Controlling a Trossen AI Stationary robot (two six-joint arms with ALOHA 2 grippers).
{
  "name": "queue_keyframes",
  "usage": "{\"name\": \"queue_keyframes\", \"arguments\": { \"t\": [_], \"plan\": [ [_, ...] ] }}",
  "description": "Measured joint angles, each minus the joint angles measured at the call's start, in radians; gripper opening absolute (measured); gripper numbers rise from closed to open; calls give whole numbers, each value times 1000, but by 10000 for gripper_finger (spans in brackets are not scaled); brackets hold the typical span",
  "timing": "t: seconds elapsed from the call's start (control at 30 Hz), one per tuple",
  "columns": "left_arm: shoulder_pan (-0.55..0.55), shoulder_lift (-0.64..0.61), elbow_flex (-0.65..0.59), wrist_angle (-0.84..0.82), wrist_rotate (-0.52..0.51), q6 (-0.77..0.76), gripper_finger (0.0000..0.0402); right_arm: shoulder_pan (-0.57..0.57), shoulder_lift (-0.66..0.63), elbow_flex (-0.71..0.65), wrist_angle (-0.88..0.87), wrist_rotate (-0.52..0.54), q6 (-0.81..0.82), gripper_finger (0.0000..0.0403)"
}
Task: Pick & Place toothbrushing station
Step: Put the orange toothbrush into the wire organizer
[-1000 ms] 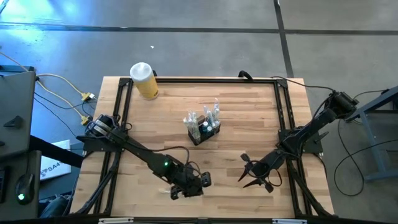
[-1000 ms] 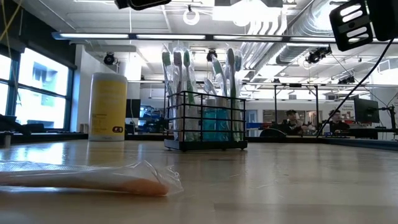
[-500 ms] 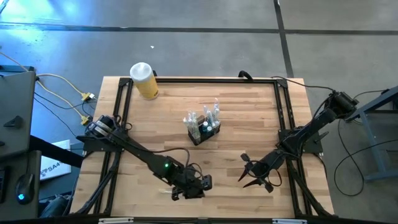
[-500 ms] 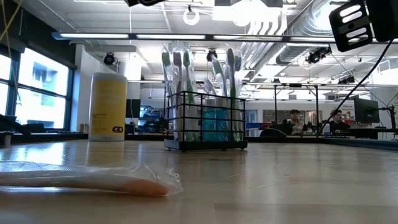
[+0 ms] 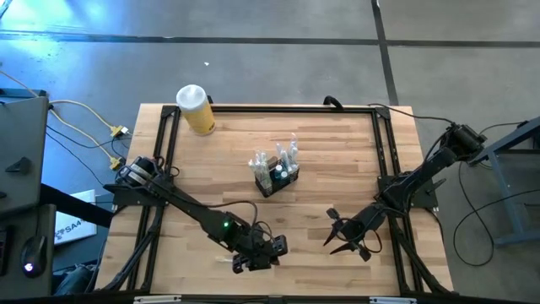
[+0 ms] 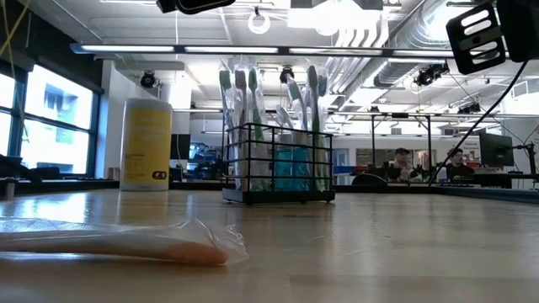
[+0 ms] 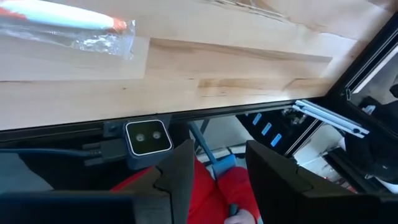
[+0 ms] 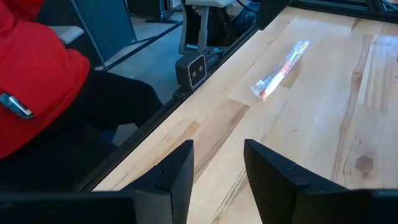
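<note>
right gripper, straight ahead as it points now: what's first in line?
Probably nothing on the table: the right gripper aims at the bare table top near the front edge. Depth unclear.

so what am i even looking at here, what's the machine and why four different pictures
It is a robot with two dark arms working at a wooden table. One picture looks straight down, one looks level across the tabletop, and two come from cameras on the arms' wrists.

In the middle stands the black toothbrush caddy, full of brushes. A yellow jar sits at a far corner, and a toothbrush in clear wrap lies near the front edge.

The left claw hovers near that wrapped brush; the right claw waits off to the side. Both are open and empty. A person in red sits beyond the table.
</note>
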Motion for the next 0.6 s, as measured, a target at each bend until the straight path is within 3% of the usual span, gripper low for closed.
{"name": "queue_keyframes", "arguments": {
  "t": [0.6],
  "plan": [
    [0,0,0,-2,-17,-1,141,0,0,0,-3,0,0,133]
  ]
}}
